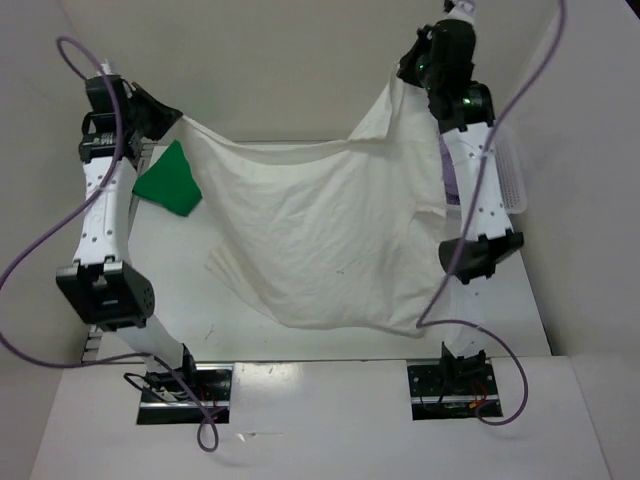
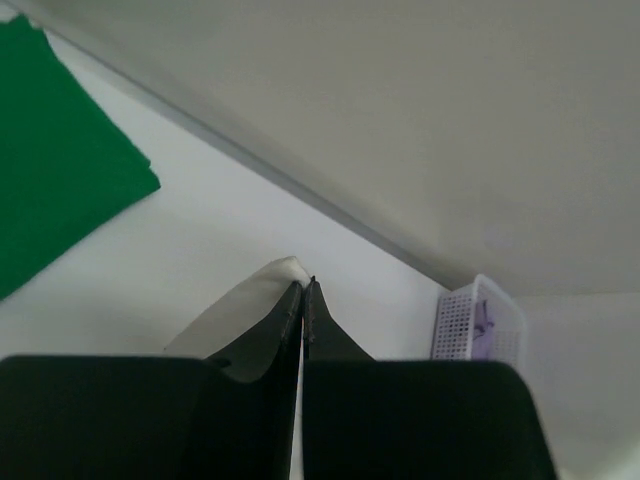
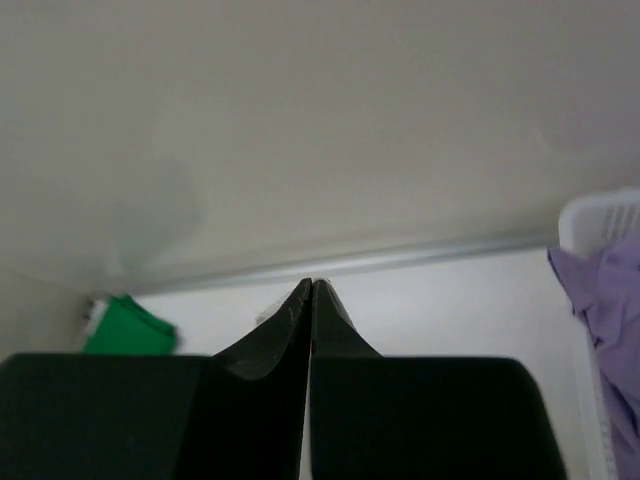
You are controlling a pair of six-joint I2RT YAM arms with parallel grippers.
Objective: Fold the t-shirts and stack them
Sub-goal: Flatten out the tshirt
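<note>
At the table's right edge, the basket holds the lavender t-shirt; the left gripper and right gripper each clamp the white t-shirt.

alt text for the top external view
Two robot arms hold a white t-shirt stretched between them, left fingers and right fingers each shut on an upper corner. A folded green t-shirt lies on the table at the far left, and a white basket stands at the right.
</note>
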